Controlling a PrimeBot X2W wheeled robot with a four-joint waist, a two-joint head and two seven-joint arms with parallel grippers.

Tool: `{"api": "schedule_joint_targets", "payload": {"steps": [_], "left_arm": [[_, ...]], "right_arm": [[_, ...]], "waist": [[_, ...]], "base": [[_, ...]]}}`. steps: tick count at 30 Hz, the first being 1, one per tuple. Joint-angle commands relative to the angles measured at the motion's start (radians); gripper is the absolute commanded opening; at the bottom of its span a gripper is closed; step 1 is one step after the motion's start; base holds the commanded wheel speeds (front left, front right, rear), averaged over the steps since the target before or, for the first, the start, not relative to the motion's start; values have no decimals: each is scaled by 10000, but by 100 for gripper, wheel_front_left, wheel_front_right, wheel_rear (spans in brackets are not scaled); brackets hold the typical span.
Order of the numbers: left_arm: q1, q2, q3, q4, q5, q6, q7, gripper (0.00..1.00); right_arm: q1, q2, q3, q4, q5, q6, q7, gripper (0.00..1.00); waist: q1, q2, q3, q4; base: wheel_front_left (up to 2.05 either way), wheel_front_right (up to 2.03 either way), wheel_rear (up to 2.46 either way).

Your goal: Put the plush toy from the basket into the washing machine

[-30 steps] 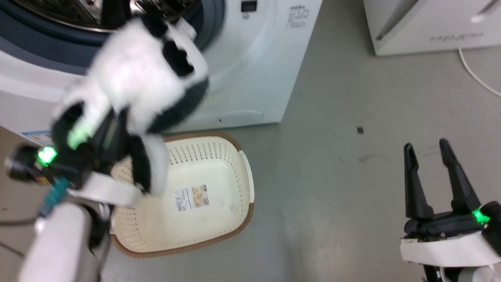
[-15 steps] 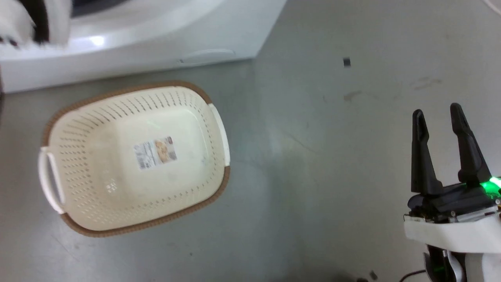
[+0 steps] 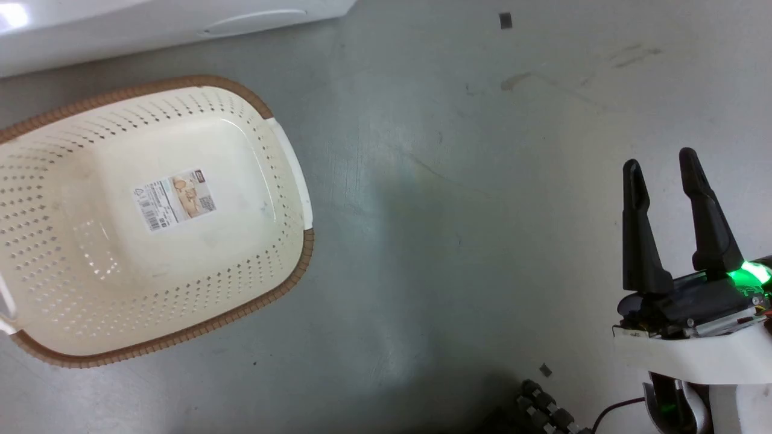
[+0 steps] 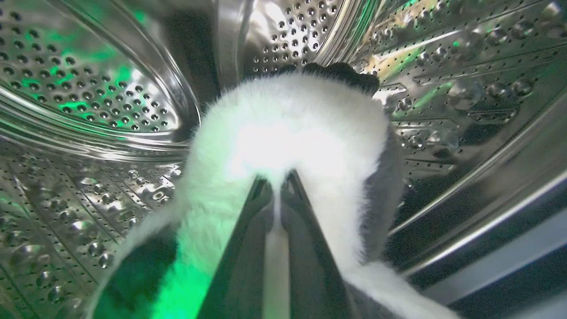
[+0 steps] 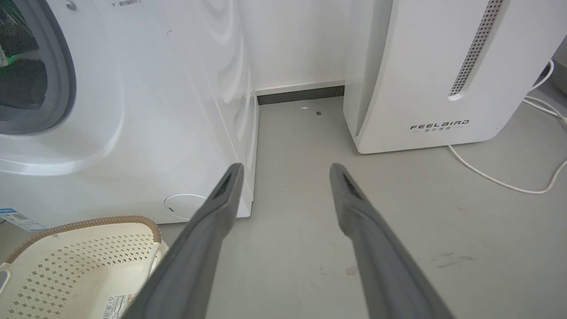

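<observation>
left jaws clamped on plush toy (image 4: 292, 133) inside washing machine (image 4: 88, 88) drum | right jaws spread, empty | toy likely light, squashy: grip deep body fluff

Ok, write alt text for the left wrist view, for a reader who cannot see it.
The left pincer, shut on white fur, holds the black-and-white plush toy inside the washing machine, whose shiny perforated steel drum curves around it. Green light tints the fur and metal.
</observation>
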Motion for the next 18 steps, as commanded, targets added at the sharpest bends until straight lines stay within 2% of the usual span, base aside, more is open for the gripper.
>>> {"api": "schedule_joint_targets", "payload": {"steps": [1,6,7,9,10,11,18], "left_arm": [[-217,49,-84,102,-122,-30,73,0],[-680,50,-1128,799,-972,-30,1013,0],[-767,99,-1602,1003,-1458,-30,1243,0],[-748,125,-1868,1085,-1719,-30,1201,0],[-731,138,-1990,1135,-1806,-30,1118,38],[-705,134,-2095,1197,-1885,-30,1007,100],[-55,-315,-2453,1880,-2471,-30,-317,100]], "right_arm": [[-181,-1,9,-14,46,-9,-44,100],[-291,-1,4,14,66,-9,-44,100],[-377,-1,11,52,77,-9,-44,100],[-429,-1,5,59,73,-9,-44,100],[-448,-1,-11,61,67,-9,-44,100],[-464,-1,-39,62,52,-9,-44,100],[-507,-1,-348,214,-234,-9,-44,100]], "waist": [[-1,0,129,-60],[-1,0,297,-23],[-1,0,330,31],[-1,0,299,78],[-1,0,267,107],[-1,0,224,145],[-1,0,-570,562]], "base": [[0,0,0],[0,0,0],[0,0,0],[0,0,0],[0,0,0],[0,0,0],[0,0,0]]}}
